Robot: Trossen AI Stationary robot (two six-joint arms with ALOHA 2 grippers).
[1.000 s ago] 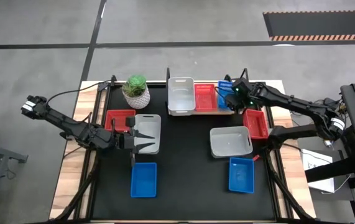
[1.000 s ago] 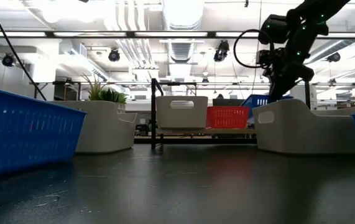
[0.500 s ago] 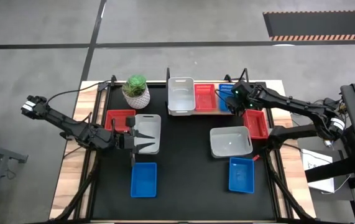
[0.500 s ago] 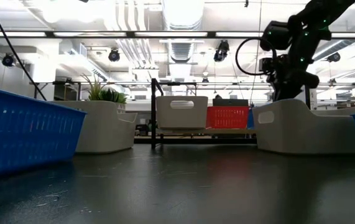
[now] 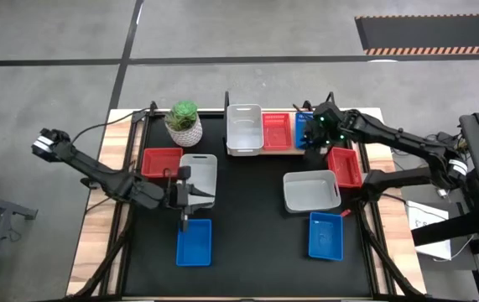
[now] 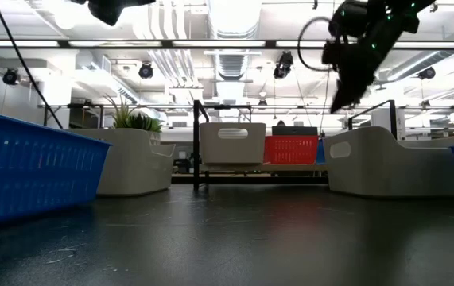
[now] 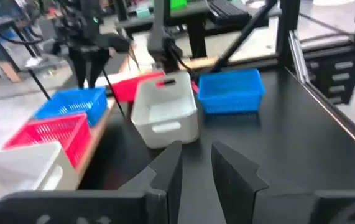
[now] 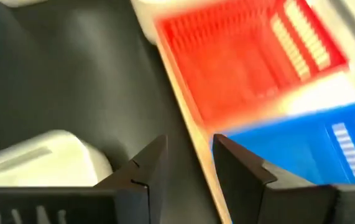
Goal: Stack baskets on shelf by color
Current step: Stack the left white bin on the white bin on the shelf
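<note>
Below the right gripper point(image 5: 314, 143), fingers spread and empty: shelf point(image 5: 260, 151) carrying one white-grey basket point(image 5: 244, 128), one red basket point(image 5: 276, 131), one blue basket point(image 5: 304, 128), all apparently empty. No legible writing. A second ago this gripper was lower, pinching the blue basket; now risen clear. Left gripper point(image 5: 185, 195), fingers slightly apart, over another white-grey basket point(image 5: 200, 176).

high: overhead, straight down | low: tabletop level, facing shelf point(image 6: 250, 168) | wrists: close, forward | shared: shelf point(image 5: 281, 149)

Open tabletop point(image 5: 256, 197) between scattered baskets point(image 5: 310, 191)
</note>
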